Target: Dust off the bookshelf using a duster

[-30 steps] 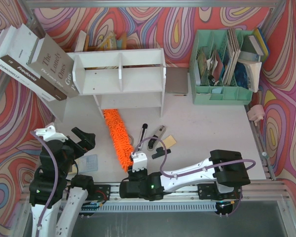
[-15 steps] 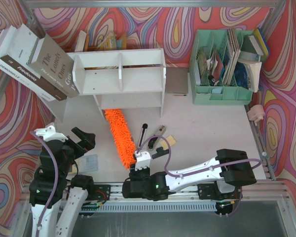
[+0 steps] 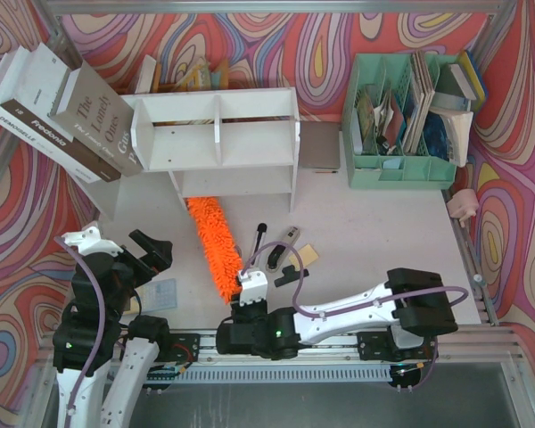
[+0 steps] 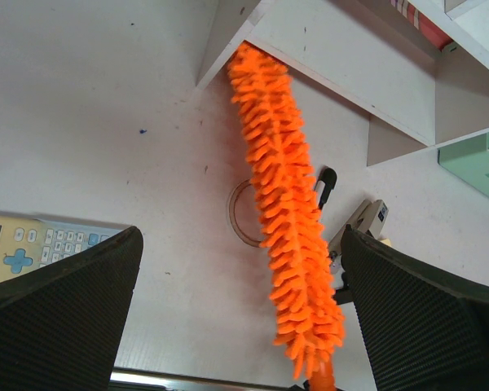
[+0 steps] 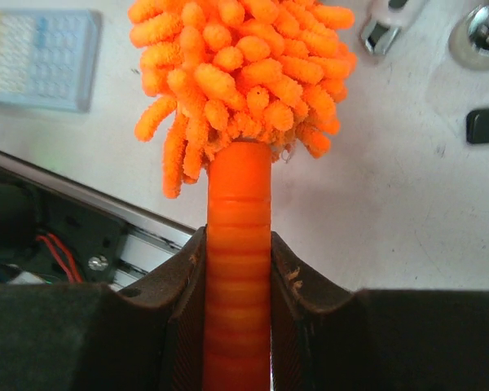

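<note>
My right gripper is clamped on the orange handle of the duster, one finger pressed against each side of it. It sits low over the near edge of the table. From there the duster runs away from me at a slant, up and to the left. Its fluffy far end reaches the open lower tier of the bookshelf, just beside the left upright. The wrist view shows the tip tucked right under the shelf's front edge.

My left gripper has its fingers spread wide with nothing between them, and it hangs above the table's near left part. A calculator lies below it on the left. A black pen lies just right of the duster.
</note>
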Robot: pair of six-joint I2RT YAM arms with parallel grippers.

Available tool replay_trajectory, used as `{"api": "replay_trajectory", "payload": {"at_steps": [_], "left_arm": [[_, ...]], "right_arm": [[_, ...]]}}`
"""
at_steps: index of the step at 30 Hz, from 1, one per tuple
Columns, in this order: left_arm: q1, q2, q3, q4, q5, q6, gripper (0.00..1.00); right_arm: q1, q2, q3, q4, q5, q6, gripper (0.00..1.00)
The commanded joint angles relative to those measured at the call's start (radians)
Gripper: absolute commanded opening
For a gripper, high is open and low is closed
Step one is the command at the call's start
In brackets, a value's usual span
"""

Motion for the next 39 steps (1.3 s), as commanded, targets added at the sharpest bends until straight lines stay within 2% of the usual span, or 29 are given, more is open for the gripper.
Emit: {"api": "replay_trajectory", "payload": {"at_steps": [1,3,8,15,23,25,27,33,36,39], "left_arm": [[0.005,0.006,-0.015,0.017,0.007,0.012,0.98],[0.005,0.008,-0.014,0.016,0.008,0.012,0.98],[0.005,0.008,-0.015,0.016,0.006,0.013,0.98],[0.005,0.008,-0.015,0.016,0.008,0.012,0.98],[0.005,0.006,-0.015,0.016,0.006,0.013,0.98],[0.006,0.006,-0.015,0.016,0.006,0.012,0.98],[0.005,0.006,-0.015,0.015,0.006,0.012,0.98],[0.006,0.008,-0.014,0.013,0.005,0.011,0.98],[0.005,0.005,-0.014,0.013,0.002,0.011,0.98],[0.005,0.006,-0.014,0.014,0.003,0.012,0.98]], "right_arm": [[-0.001,-0.12,0.007,0.051,0.152,-0.055,0.0],[0.0,-0.128,0.002,0.025,0.182,-0.019,0.0],[-0.001,-0.14,-0.004,-0.207,0.186,0.22,0.0],[-0.001,-0.243,-0.084,-0.487,0.213,0.508,0.0],[-0.001,-0.301,-0.143,-0.582,0.203,0.609,0.0],[-0.001,-0.306,-0.158,-0.56,0.193,0.582,0.0],[-0.001,-0.316,-0.173,-0.479,0.182,0.49,0.0],[0.0,-0.32,-0.219,0.028,0.083,0.022,0.0],[0.002,-0.265,-0.143,0.034,0.063,-0.049,0.0],[0.011,-0.236,-0.115,0.115,0.043,-0.151,0.0]]}}
